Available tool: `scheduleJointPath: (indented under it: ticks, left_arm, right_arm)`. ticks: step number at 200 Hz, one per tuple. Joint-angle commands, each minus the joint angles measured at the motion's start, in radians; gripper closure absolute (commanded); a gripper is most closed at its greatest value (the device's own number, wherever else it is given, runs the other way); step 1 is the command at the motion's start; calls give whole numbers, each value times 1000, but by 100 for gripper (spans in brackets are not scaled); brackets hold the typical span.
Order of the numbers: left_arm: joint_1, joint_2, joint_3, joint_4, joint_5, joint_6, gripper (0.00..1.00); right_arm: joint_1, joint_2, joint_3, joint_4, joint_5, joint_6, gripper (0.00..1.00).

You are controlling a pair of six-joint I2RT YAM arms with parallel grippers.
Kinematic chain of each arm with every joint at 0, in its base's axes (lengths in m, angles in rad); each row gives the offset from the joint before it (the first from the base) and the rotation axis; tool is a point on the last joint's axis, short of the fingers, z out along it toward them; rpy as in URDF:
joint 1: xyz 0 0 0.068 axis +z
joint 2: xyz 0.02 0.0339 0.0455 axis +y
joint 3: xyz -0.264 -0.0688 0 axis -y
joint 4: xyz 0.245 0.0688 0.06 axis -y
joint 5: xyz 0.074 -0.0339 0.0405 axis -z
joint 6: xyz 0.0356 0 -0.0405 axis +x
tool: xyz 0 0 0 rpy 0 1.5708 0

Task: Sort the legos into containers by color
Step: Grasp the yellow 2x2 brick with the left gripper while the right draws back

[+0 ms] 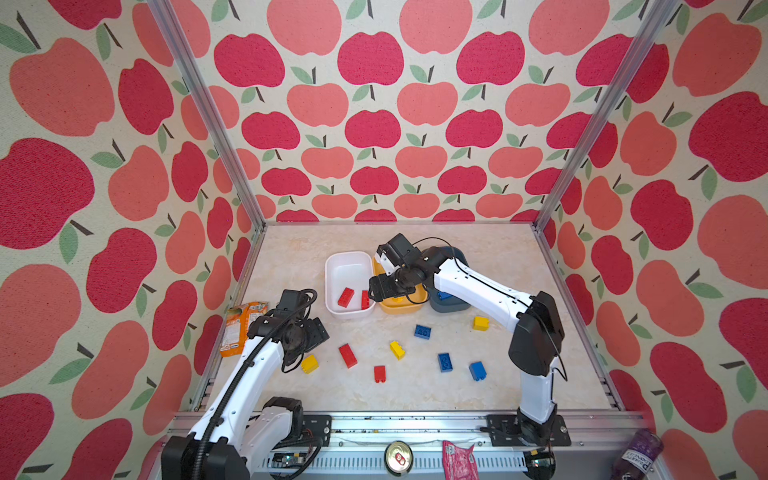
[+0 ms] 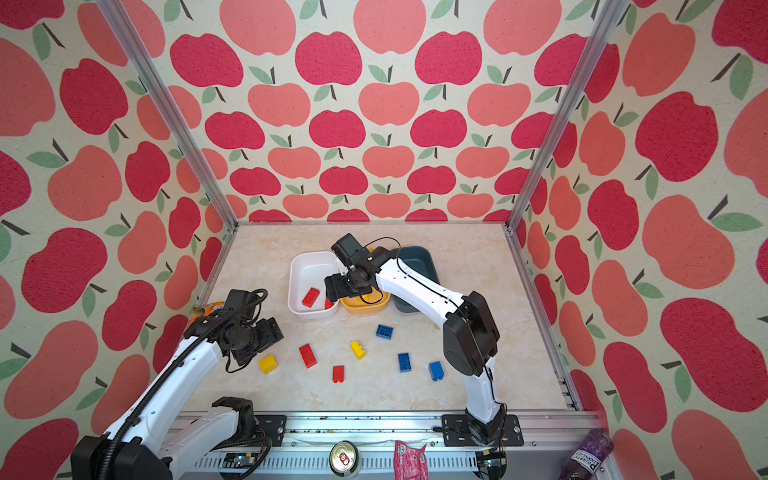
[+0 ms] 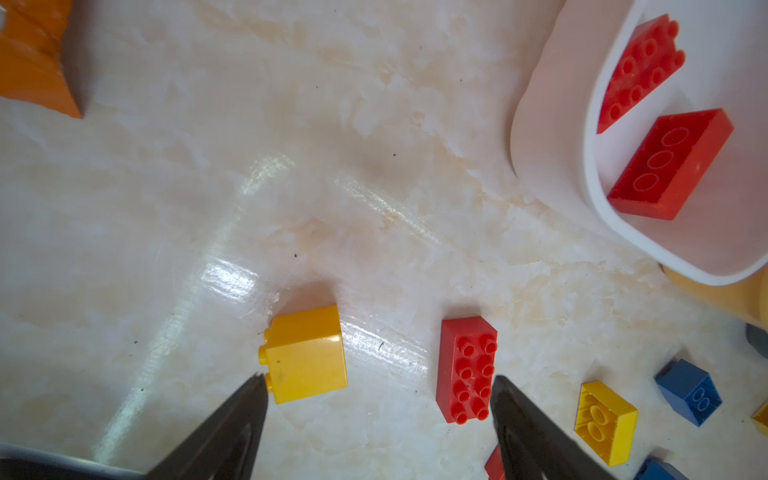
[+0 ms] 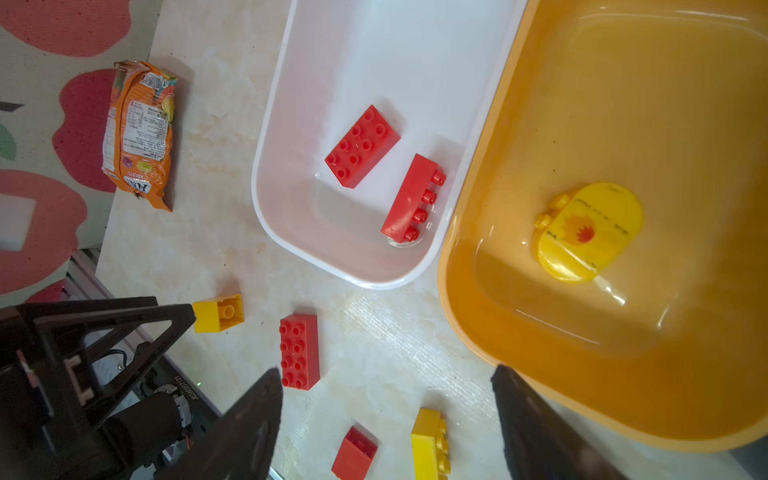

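Bright, even light casts soft shadows and white glare streaks on the glossy table (image 3: pixel 232 274); both top views bow at the edges.

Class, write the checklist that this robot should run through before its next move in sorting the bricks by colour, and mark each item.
1. Left pincer open, empty: ok.
2. Right pincer open, empty: ok.
3. White plastic tub holds only red studded bricks: ok, two.
4. Yellow-orange plastic tub holds only yellow: ok in what shows, one rounded yellow piece.
5. Dark slate-blue plastic tub contents: cannot tell, the right arm hides much.
6. Square yellow brick by the left pincer clear of the long red brick: ok.
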Motion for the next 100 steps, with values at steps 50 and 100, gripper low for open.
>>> scheduleJointPath:
  ticks: [50,100]
  left_arm:
    - [-3,86,16,-70,-43,-64,19]
    - [20,181,3,-45,-35,-66,19]
  right_arm:
    - [-78,-269,-325,54,-16,23,17]
    - [-135,-443,-516,65,-29,69,15]
